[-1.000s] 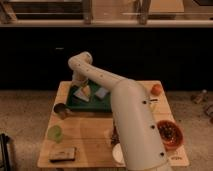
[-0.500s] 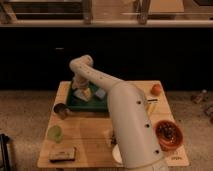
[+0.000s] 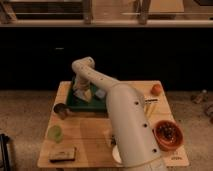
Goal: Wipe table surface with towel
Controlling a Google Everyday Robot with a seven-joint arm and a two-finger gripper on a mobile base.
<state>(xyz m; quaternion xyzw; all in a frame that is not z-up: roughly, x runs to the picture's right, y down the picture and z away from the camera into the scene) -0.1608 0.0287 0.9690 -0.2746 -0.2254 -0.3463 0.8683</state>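
The table surface is a light tan plank top filling the lower middle of the camera view. My arm reaches from the bottom right up over it, bends at the far side and comes down on the dark green tray at the back left. My gripper hangs low over the tray, next to a pale yellowish piece. A pale grey-blue cloth, which looks like the towel, lies on the tray just right of the gripper, partly hidden by the arm. I cannot tell whether the gripper touches it.
A dark cup stands left of the tray, with a green round object and a dark flat pack nearer the front left. An orange, chopsticks and a red bowl are on the right.
The gripper has moved slightly lower over the tray. The objects on the table have not moved.
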